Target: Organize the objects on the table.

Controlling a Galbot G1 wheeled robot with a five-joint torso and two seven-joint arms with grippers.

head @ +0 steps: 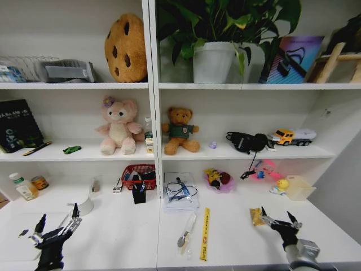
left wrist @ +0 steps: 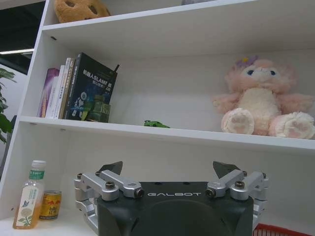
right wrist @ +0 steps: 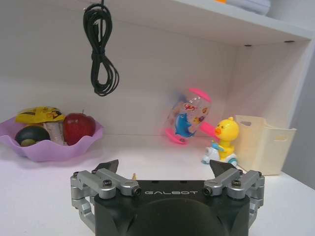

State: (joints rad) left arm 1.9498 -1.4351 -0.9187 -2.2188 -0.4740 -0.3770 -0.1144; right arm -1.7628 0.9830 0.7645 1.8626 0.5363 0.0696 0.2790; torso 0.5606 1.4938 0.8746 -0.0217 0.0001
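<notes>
The white table [head: 237,240] carries small objects: a yellow ruler [head: 205,233], a clear pen-like item [head: 186,230], a black pen holder [head: 139,193] and a blue pen [head: 183,188] lying on a notebook. A tiny green toy car [head: 71,149] [left wrist: 156,124] and a dark pen [head: 36,148] rest on the shelf above, left. My left gripper [head: 57,216] [left wrist: 168,169] hovers open over the table's left front, holding nothing. Low at the right front is my right gripper [head: 277,214] [right wrist: 165,167], also open, beside a small yellow packet [head: 257,217].
A red basket [head: 139,175], a white cup [head: 84,203], a drink bottle [head: 22,186] [left wrist: 29,199] and a can [head: 39,182] stand at the back left. A purple fruit bowl [right wrist: 49,145], a duck toy [right wrist: 224,140] and a cream bin [right wrist: 263,145] sit at the back right.
</notes>
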